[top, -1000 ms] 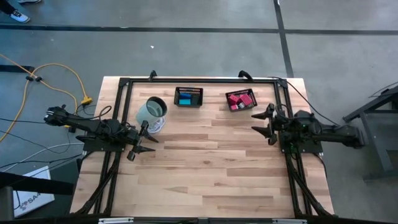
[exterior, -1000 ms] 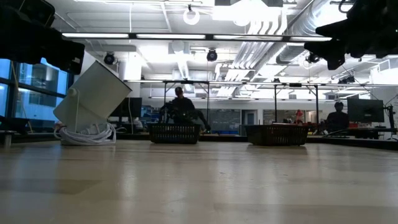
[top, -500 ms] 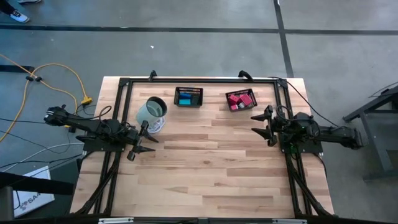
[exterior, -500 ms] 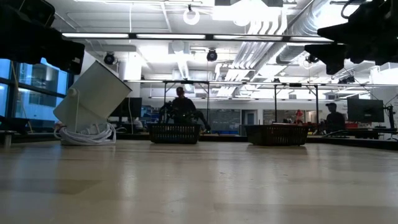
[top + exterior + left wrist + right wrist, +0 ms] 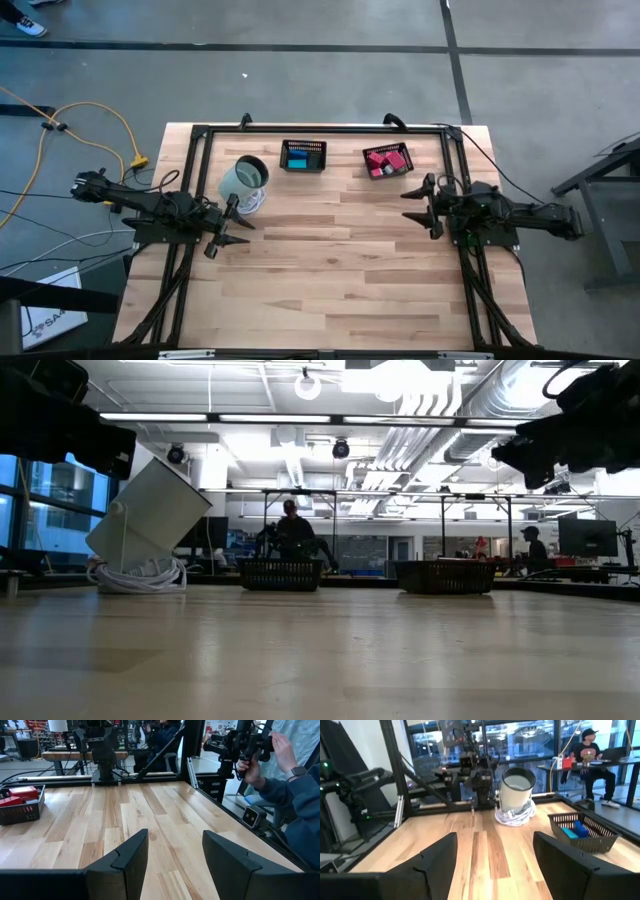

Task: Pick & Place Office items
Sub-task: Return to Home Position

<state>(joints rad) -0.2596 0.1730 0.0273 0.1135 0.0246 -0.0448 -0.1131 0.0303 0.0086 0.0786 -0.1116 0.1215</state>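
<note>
The office items lie in two black mesh baskets at the table's far edge. Blue and teal pieces are in the left basket. Red and pink pieces are in the right basket. The blue pieces also show in the right wrist view, the red ones in the left wrist view. My left gripper is open and empty over the table's left side. My right gripper is open and empty over the right side, nearer than the red basket.
A white cylindrical device rests tilted on a coil of white cable at the far left, just beyond my left gripper. A black frame runs round the table. A person's hands show beyond the table's near edge.
My right gripper has shifted a little toward the table's near edge, still open and empty. The items and baskets have stayed where they were.
</note>
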